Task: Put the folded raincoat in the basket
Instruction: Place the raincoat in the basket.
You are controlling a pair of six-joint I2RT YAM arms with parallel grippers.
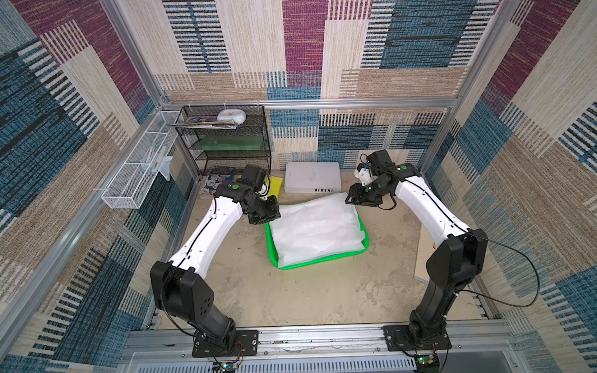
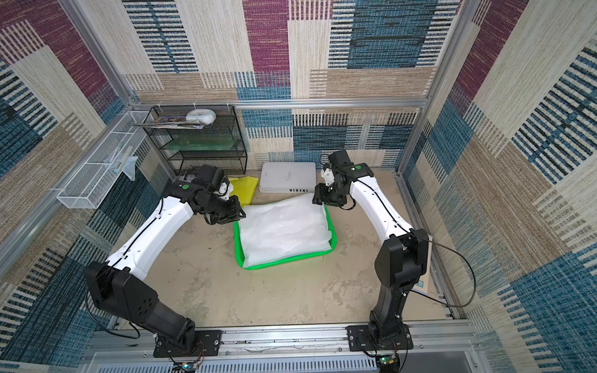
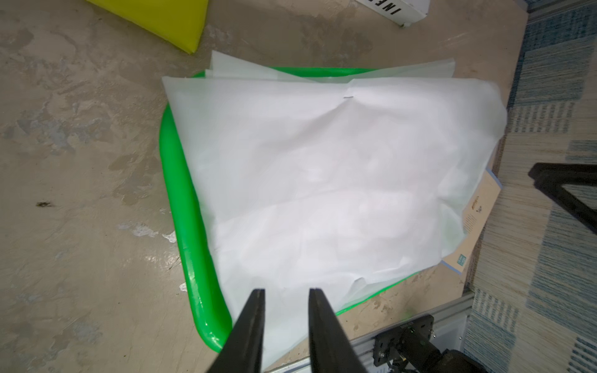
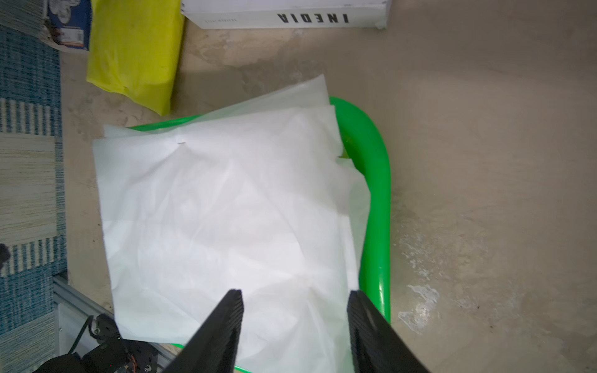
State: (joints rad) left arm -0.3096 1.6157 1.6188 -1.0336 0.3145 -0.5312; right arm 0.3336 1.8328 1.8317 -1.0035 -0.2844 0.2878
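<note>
Raincoat (image 1: 316,229), folded into a pale, translucent, crinkled plastic slab, is seen lying in the bright green basket (image 1: 271,247) at mid-frame in both top views. Its long axis runs left to right with a slight upward tilt toward the right, and its upper edge and corners spill over the glossy rolled rim. The left gripper (image 3: 286,292) is shown at the slab's upper-left corner, its black jaws parted by a narrow gap with nothing pinched between them. The right gripper (image 4: 295,294) is poised at the upper-right corner, jaws spread wider and likewise empty. The sheet lies well below both claws, and neither arm is judged clearly nearer. The placing is judged all but complete; any coming move would seem to turn on the overhanging upper edge, where thin film could be snagged and dragged out. A yellow packet (image 1: 274,189) and a white book (image 1: 312,181) lettered INEDIA are seen just beyond, on the mottled beige tabletop (image 1: 290,297).
</note>
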